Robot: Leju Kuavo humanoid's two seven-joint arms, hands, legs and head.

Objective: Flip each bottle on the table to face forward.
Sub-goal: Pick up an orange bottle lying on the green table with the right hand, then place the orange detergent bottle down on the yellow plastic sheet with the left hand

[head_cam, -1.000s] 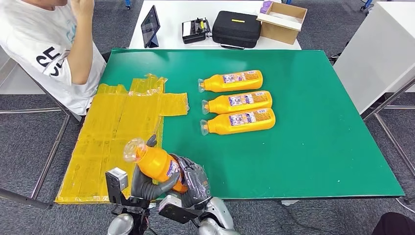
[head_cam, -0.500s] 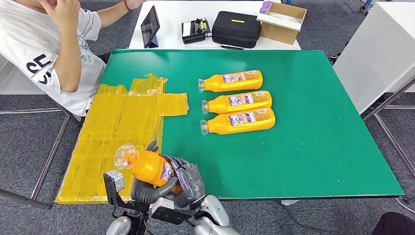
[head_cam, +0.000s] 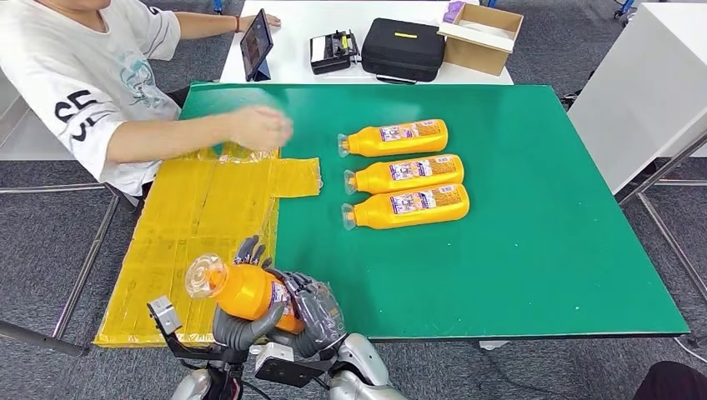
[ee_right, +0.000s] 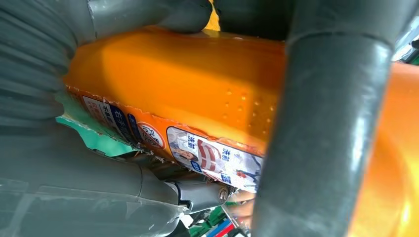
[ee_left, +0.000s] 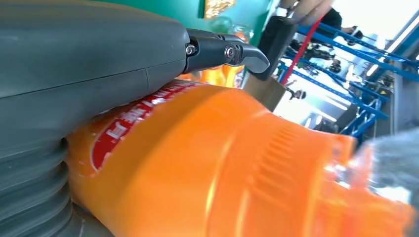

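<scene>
My left hand (head_cam: 242, 321) is open and my right hand (head_cam: 315, 307) clamps the bottle (head_cam: 246, 292). I should keep the right grip firm while rolling it, label up, then lay it beyond my hands beside the row (head_cam: 404, 172).

A green desk (head_cam: 542, 250) carries a patch of yellow tape strips (head_cam: 200, 225) along its left edge, running from mid-desk to the near left corner. A person in a white printed T-shirt (head_cam: 79, 79) sits at the far left corner, one hand (head_cam: 260, 127) blurred above the tape's far end. Beyond the far edge a white table (head_cam: 292, 58) holds a tablet (head_cam: 255, 43), a small black device (head_cam: 333, 52), a black case (head_cam: 402, 48) and an open cardboard box (head_cam: 479, 37).
</scene>
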